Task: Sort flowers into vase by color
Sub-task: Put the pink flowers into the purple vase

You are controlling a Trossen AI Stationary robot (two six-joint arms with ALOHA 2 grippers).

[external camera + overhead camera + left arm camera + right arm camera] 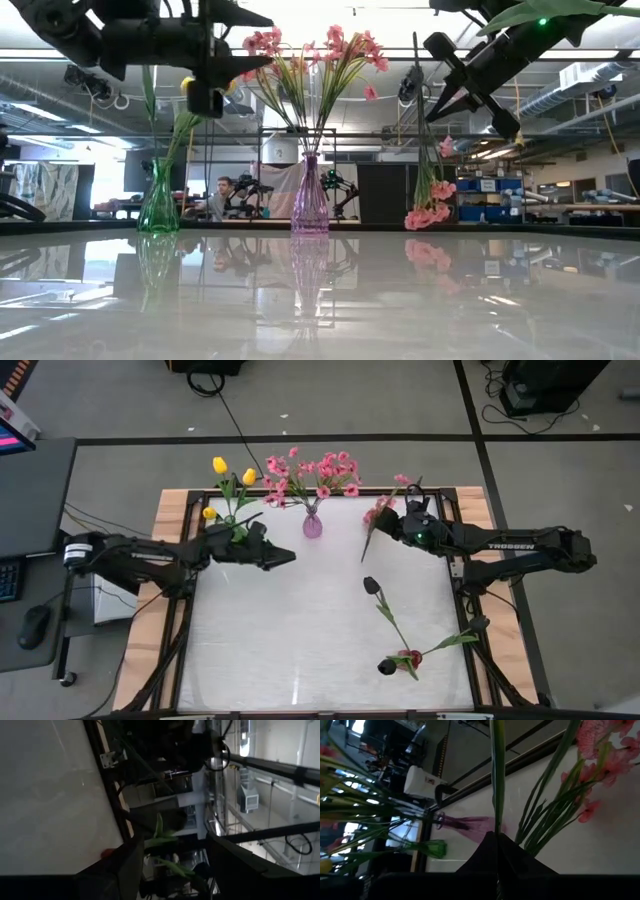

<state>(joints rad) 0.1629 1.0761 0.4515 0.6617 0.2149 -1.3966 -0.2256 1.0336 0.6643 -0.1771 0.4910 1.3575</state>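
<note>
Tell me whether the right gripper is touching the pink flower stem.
Touching. In the right wrist view the right gripper is shut on the pink flower stem, which rises straight out between its fingertips.

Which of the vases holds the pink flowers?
The purple vase at the table's back middle holds the pink flowers; the green vase holds yellow tulips.

Two vases stand near the table's (250, 650) far edge: one vase (313, 525) at the middle, holding a flower spray (315, 472), the other vase (158, 205) to its left. Tulips stand in a third vase at the near right.
</note>
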